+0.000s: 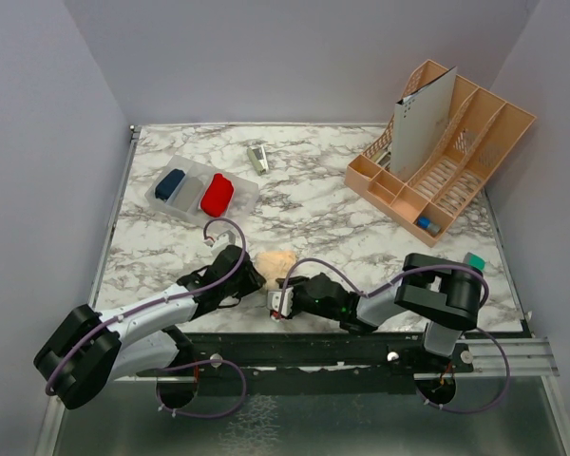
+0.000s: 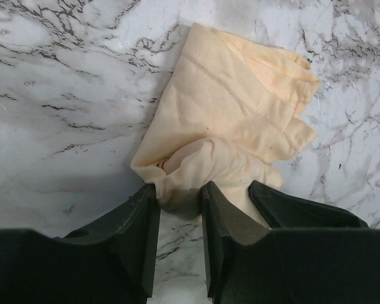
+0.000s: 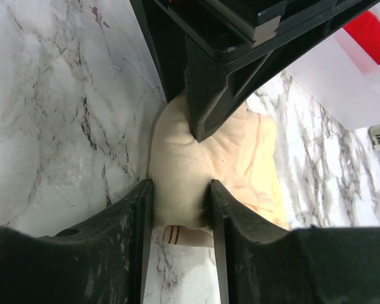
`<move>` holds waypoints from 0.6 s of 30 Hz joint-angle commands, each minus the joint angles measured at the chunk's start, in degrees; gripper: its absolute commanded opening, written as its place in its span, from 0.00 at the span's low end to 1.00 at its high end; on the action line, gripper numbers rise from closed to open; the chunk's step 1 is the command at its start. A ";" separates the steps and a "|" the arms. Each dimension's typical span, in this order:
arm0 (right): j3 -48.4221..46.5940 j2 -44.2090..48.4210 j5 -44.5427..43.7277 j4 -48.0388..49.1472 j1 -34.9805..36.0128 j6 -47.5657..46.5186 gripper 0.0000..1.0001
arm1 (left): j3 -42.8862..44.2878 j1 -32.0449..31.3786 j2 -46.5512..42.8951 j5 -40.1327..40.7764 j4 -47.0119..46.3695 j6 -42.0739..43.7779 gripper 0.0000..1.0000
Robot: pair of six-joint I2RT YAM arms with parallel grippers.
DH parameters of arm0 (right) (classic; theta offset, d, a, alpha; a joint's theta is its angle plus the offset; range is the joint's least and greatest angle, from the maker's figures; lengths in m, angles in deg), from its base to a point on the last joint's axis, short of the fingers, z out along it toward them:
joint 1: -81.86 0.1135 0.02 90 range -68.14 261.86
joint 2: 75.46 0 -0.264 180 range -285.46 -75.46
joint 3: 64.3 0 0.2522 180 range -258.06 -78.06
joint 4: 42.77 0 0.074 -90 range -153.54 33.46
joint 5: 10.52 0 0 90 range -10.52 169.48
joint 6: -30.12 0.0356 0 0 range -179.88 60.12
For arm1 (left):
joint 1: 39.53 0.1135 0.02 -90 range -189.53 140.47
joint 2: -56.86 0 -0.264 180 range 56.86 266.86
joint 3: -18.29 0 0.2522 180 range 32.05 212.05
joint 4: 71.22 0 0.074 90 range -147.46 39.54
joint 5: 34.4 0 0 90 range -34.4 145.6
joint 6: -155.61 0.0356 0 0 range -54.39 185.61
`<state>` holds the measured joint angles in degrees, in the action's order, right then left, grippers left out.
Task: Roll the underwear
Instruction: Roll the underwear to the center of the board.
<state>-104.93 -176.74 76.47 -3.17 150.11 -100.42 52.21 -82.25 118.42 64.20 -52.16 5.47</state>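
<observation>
A peach-beige underwear (image 1: 275,263) lies bunched on the marble table near the front edge, between the two grippers. My left gripper (image 1: 254,278) is shut on its bunched corner (image 2: 183,183), the cloth pinched between the jaws. My right gripper (image 1: 283,296) is closing on the other side of the same garment (image 3: 180,190), with a small striped label (image 3: 177,234) just behind the cloth. The left gripper's fingers (image 3: 209,95) show from above in the right wrist view. A rolled red underwear (image 1: 217,194) sits in a clear tray (image 1: 250,198) at the back left.
The tray also holds a dark blue roll (image 1: 170,182) and a grey roll (image 1: 189,190). A small metal clip (image 1: 257,158) lies behind it. A peach slotted organizer (image 1: 446,157) with a grey board stands back right. A teal object (image 1: 475,259) lies at the right.
</observation>
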 commanded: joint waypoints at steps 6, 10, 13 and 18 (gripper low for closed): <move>0.34 -3.69 -0.70 -7.69 -0.18 9.20 0.15 | -1.24 1.65 -2.99 -2.88 5.23 1.20 0.44; 1.30 -2.86 4.07 -6.21 -0.62 14.69 0.05 | -2.17 3.63 -6.49 -3.79 5.48 1.31 0.66; 2.26 -2.74 8.31 -2.95 -1.22 20.09 0.04 | -2.84 4.21 -8.58 -3.68 5.44 0.95 0.78; 3.86 -4.06 9.95 3.45 -1.45 26.93 0.03 | -6.91 4.48 -9.03 -3.55 2.46 -2.99 0.84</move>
<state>-104.03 -177.54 80.78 1.64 148.36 -83.24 49.42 -78.09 109.55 61.86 -49.12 5.45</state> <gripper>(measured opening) 0.129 0.820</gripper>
